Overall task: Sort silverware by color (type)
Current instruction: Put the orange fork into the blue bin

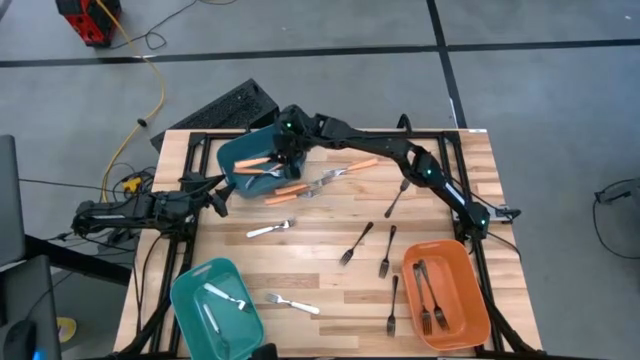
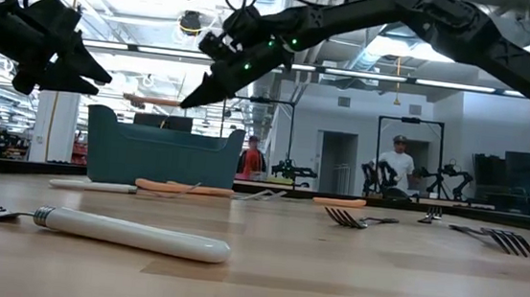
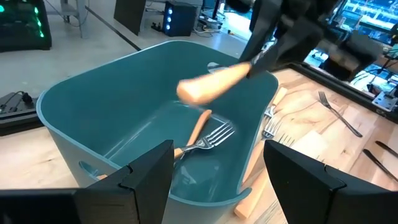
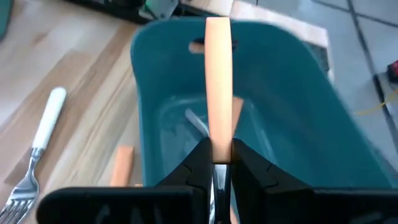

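My right gripper (image 4: 217, 163) is shut on an orange-handled fork (image 4: 217, 74) above the far teal bin (image 1: 240, 155). Another orange-handled fork (image 3: 205, 134) lies inside that bin. My left gripper (image 3: 217, 180) is open and hovers beside the bin's left side (image 1: 215, 195), touching nothing. On the table lie orange-handled forks (image 1: 285, 193), white forks (image 1: 270, 230) and black forks (image 1: 355, 243). My right gripper pinches the fork between its two fingers (image 4: 200, 165) at the handle's end nearest the tines (image 4: 217, 146). The orange handle sticks out forward past the fingertips, in line with them. The fork is lifted clear over the bin (image 2: 154, 102), roughly level.
A second teal bin (image 1: 190, 290) at the near left holds white forks. An orange bin (image 1: 470, 305) at the near right holds black forks. A white-handled fork (image 2: 132, 233) lies close to the low camera. People stand in the room beyond the table.
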Robot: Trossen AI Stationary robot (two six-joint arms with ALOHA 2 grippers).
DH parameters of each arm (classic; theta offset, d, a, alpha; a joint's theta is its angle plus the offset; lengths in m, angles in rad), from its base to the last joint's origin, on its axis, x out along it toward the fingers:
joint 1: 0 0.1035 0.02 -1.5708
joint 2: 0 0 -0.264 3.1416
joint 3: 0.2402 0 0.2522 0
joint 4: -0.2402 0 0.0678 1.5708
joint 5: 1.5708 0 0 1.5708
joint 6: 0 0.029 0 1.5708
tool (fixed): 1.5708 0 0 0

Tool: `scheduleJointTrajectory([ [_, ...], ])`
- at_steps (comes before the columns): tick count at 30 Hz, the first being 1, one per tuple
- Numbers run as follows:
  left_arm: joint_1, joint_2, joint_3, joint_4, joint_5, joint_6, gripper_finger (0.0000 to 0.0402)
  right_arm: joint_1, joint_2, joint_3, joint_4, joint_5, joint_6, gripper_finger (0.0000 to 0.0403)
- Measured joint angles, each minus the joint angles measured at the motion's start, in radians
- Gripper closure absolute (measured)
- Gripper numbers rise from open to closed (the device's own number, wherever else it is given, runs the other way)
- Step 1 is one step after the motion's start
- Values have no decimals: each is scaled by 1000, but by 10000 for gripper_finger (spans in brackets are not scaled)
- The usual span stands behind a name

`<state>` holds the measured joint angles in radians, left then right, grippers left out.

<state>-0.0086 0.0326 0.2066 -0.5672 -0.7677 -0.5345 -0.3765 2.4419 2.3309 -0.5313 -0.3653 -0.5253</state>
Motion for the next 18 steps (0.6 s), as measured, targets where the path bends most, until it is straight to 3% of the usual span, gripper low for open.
scheduleJointTrajectory([
  [14, 0, 0, 0, -2, -4, 0, 167, -31, 2, -1, 24, -51, 180, 337],
  [18, 0, 0, 0, -2, -4, 1, 167, -56, -5, -1, 85, -197, 362, 337],
])
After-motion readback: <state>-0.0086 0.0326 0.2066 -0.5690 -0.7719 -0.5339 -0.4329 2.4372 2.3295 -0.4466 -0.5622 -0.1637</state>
